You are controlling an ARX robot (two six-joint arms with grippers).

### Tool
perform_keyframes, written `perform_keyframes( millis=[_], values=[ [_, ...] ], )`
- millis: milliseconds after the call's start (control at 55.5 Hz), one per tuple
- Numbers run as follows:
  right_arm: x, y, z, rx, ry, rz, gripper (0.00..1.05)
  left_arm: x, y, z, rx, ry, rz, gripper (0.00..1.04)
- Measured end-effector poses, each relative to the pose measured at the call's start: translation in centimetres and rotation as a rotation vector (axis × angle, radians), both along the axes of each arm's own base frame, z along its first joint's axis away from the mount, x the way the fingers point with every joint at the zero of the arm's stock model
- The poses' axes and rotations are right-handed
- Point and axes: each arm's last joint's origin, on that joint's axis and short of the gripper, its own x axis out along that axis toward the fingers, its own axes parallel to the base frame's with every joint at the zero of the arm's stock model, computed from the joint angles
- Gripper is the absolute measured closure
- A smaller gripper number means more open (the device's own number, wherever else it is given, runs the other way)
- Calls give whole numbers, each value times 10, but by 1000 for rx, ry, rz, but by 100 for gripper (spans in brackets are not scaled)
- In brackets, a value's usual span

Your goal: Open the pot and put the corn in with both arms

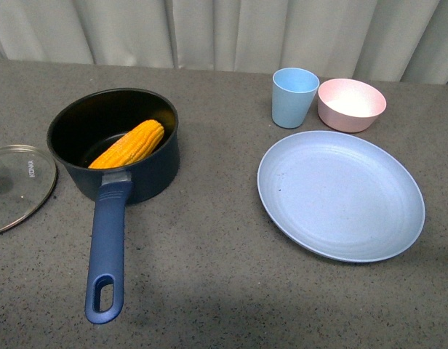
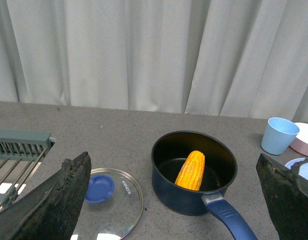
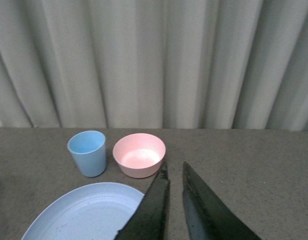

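The dark navy pot point(image 1: 148, 169) stands open at the left of the table, its long blue handle point(image 1: 108, 251) pointing toward me. The yellow-orange corn point(image 1: 128, 144) lies tilted inside it, also seen in the left wrist view point(image 2: 191, 170) inside the pot point(image 2: 194, 172). The glass lid point(image 1: 17, 185) with its blue knob lies flat on the table left of the pot, shown too in the left wrist view point(image 2: 111, 200). My left gripper point(image 2: 174, 192) is open and empty, held back from the pot. My right gripper point(image 3: 175, 167) is shut and empty. Neither arm shows in the front view.
A large light blue plate point(image 1: 340, 195) lies at the right. A light blue cup point(image 1: 294, 97) and a pink bowl point(image 1: 350, 104) stand behind it. A grey-green rack point(image 2: 19, 150) sits at the far left in the left wrist view. Curtains hang behind the table.
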Motion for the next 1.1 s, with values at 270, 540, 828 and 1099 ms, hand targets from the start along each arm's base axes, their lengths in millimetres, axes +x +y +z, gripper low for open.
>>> perform_keyframes(
  millis=[270, 540, 828, 1099],
  values=[
    [-25, -8, 1, -3, -2, -17, 104, 0, 0, 0, 0, 0, 0, 7],
    [-44, -8, 1, -3, -4, -17, 104, 0, 0, 0, 0, 0, 0, 7],
    [-56, -8, 5, -3, -16, -17, 104, 0, 0, 0, 0, -1, 0, 7],
    [-65, -8, 7, -3, -25, -16, 104, 0, 0, 0, 0, 0, 0, 7]
  ],
)
